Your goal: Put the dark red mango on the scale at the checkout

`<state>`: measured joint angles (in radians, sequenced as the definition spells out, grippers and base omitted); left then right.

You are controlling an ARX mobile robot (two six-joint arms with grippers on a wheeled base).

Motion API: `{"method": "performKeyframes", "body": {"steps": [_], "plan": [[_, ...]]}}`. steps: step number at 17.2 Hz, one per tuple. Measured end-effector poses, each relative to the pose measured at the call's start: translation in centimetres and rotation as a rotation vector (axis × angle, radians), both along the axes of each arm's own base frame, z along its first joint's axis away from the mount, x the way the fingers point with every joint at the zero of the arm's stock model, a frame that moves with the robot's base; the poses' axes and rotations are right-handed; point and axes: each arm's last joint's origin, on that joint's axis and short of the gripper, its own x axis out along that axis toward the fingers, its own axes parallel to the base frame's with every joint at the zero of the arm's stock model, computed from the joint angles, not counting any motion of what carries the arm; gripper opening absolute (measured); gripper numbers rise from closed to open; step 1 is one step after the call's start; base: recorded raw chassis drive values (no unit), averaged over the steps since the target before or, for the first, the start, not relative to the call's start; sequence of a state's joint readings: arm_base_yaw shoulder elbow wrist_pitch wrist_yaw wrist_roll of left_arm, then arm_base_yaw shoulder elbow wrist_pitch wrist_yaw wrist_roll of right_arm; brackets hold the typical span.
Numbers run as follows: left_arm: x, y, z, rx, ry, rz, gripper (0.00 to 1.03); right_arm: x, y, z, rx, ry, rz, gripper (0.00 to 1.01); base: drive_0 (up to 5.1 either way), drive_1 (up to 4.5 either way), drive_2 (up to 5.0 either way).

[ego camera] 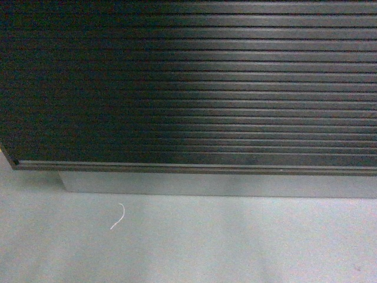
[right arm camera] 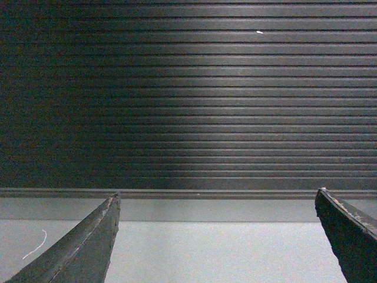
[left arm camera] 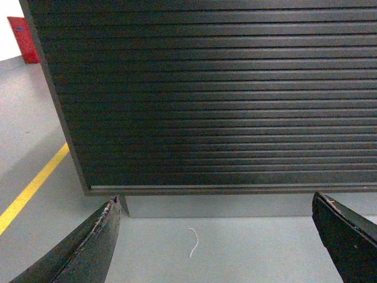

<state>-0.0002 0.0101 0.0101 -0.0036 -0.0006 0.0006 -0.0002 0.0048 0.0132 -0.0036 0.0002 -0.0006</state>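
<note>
Ribbed dark checkout (ego camera: 194, 82) front above grey floor (ego camera: 188, 247).

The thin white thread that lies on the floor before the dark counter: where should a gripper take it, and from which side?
Probably at the middle of its curve, from straight above. The thread lies flat on the grey floor, so no side offers a hold. Close the fingers across the strand, not along it. The open left gripper faces it most directly.
</note>
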Motion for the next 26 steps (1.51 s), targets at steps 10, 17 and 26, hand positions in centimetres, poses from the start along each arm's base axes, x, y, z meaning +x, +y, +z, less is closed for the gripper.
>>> {"method": "performKeyframes", "body": {"steps": [10,17,26], "plan": [[0.0,0.0,0.01,0.0,-0.001,0.0,0.98,0.0,0.0,0.0,0.0,0.0,0.0,0.98,0.0,2.36,-2.3],[0.0,0.0,0.0,0.0,0.0,0.0,0.98,0.0,0.0,0.0,0.0,0.0,0.0,0.98,0.0,2.35,-2.3],[0.0,0.0,-0.01,0.0,0.001,0.0,0.98,0.0,0.0,0.0,0.0,0.0,0.0,0.98,0.0,1.31,-1.3]]}}
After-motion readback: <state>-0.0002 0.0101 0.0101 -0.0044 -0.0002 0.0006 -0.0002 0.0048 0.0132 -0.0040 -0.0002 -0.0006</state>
